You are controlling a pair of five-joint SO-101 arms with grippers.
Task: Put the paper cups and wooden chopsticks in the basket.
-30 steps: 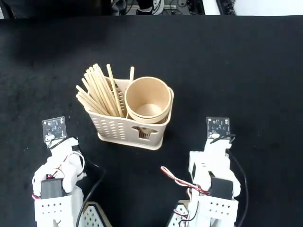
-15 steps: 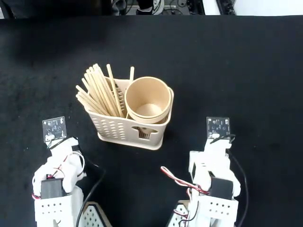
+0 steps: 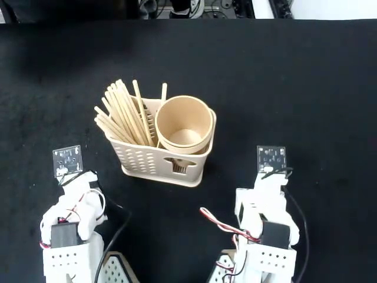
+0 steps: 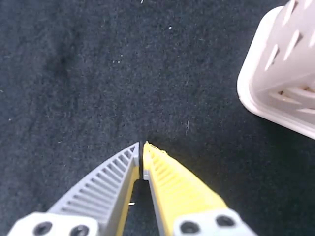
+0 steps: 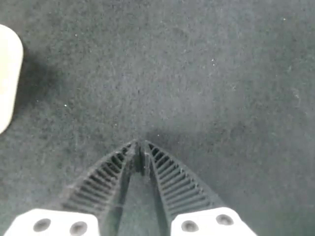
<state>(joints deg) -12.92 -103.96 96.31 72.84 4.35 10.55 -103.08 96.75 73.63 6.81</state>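
A cream slotted basket stands on the black table, left of centre. Stacked paper cups sit upright in its right half. A bundle of wooden chopsticks leans out of its left half. Both arms are folded back at the near edge, one on each side of the basket and clear of it. My left gripper is shut with nothing in it, close above the black cloth, and a corner of the basket lies nearby. My right gripper is shut and empty too, with the basket's edge just in view.
Black cloth covers the whole table. Cables and dark equipment lie beyond the far edge. A white arm base stands at the near left and another at the near right.
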